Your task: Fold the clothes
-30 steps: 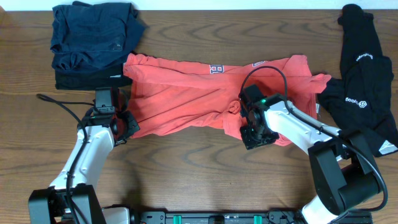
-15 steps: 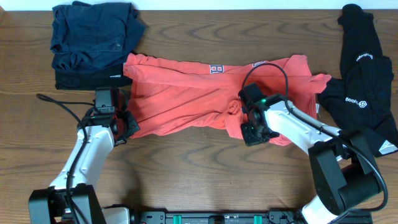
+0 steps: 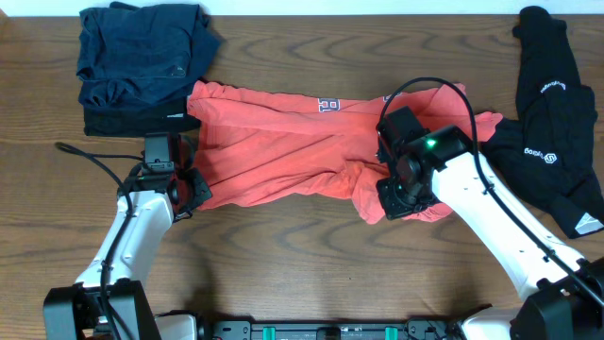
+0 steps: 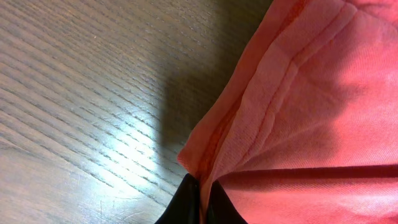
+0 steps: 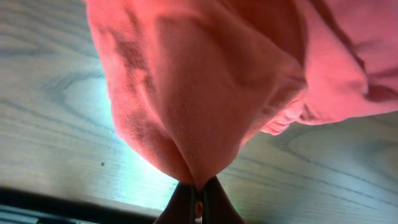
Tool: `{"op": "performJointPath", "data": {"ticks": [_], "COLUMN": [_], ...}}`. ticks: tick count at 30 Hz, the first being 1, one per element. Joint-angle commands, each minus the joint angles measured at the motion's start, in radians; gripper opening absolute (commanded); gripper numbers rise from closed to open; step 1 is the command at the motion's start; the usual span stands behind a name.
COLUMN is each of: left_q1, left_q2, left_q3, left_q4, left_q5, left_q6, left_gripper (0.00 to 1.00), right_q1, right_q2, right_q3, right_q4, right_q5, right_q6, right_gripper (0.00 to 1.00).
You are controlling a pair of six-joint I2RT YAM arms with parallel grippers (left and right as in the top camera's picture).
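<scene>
**Coral-red T-shirt pinched at two points along its near edge**

Coral-red T-shirt lying crumpled across the middle of the table, stretched left to right, with white-and-navy lettering near its far edge. Left fingers closed together on the near-left hem corner, seamed edge pinched between the tips just above the wood. Right fingers clamped on a bunched fold at the near-right edge, cloth bulging from the tips in a rounded pouch. Black garment with small white logos heaped at the right end of the table, meeting the shirt's right end. Dark navy clothes piled at the far left corner, touching the shirt's left end.
</scene>
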Motion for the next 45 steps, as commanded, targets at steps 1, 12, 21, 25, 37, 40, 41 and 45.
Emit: {"op": "performJointPath", "data": {"ticks": [1, 12, 21, 25, 37, 40, 41, 45], "left_q1": [0.006, 0.006, 0.006, 0.006, 0.006, 0.006, 0.006, 0.006], "left_q2": [-0.005, -0.005, -0.005, -0.031, -0.386, -0.454, -0.472, -0.502], "left_q3": [0.020, 0.020, 0.020, 0.040, 0.095, 0.095, 0.095, 0.095], "left_q4": [-0.002, -0.002, -0.002, -0.036, -0.246, -0.272, -0.282, -0.315], "left_q5": [-0.013, -0.013, -0.013, -0.013, -0.013, -0.013, -0.013, -0.013], "left_q6": [0.048, 0.050, 0.051, 0.069, 0.077, 0.077, 0.077, 0.077], "left_gripper": [0.06, 0.06, 0.06, 0.06, 0.06, 0.06, 0.06, 0.06], "right_q1": [-0.004, -0.124, -0.220, -0.222, -0.304, -0.336, -0.344, -0.375], "right_q2": [0.032, 0.149, 0.185, 0.148, -0.085, -0.153, -0.171, -0.208], "right_q3": [-0.003, -0.003, 0.015, 0.087, 0.230, 0.230, 0.230, 0.230], "right_q4": [0.026, 0.365, 0.385, 0.294, -0.095, -0.160, -0.180, -0.232], "right_q5": [-0.026, -0.025, -0.030, -0.029, -0.022, -0.023, -0.023, -0.022], "right_q6": [-0.043, -0.073, -0.107, -0.107, -0.060, -0.053, -0.053, -0.053], "right_gripper": [0.01, 0.01, 0.01, 0.01, 0.01, 0.01, 0.01, 0.01]}}
